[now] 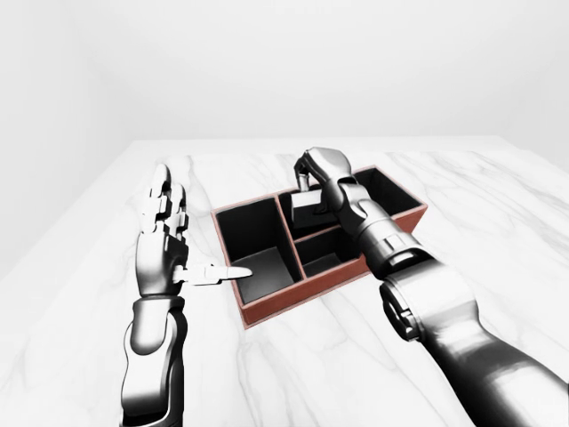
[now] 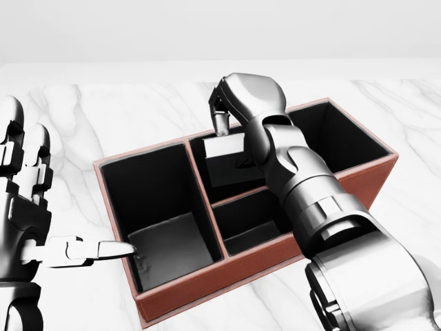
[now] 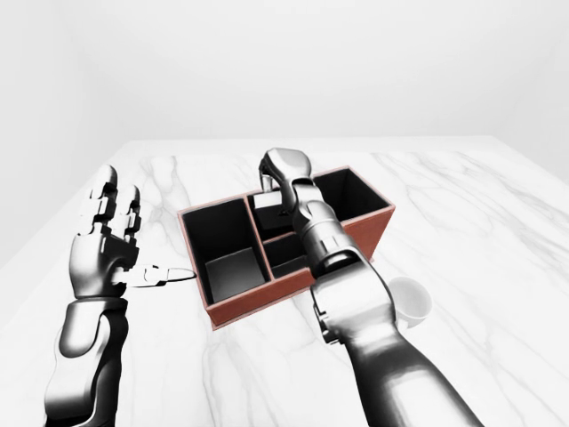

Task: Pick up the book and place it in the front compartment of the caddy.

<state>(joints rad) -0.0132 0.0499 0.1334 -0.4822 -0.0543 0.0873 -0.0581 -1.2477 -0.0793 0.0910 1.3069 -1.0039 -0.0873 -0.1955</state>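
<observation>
The red-brown caddy (image 2: 172, 298) with black compartments lies on the white marble table, in the middle of all views. The grey book (image 2: 224, 164) stands tilted inside the small middle compartment towards the top of the head view. My right hand (image 2: 223, 118) hangs over that compartment with its fingers curled down onto the book's top edge. My left hand (image 1: 191, 240) is open to the left of the caddy. Its fingers point up and its thumb reaches towards the big left compartment.
A white round cup or bowl (image 3: 412, 301) sits on the table to the right of my right arm in the right-eye view. The marble table (image 1: 462, 187) ends at an edge near the top of the views, with a plain pale wall beyond.
</observation>
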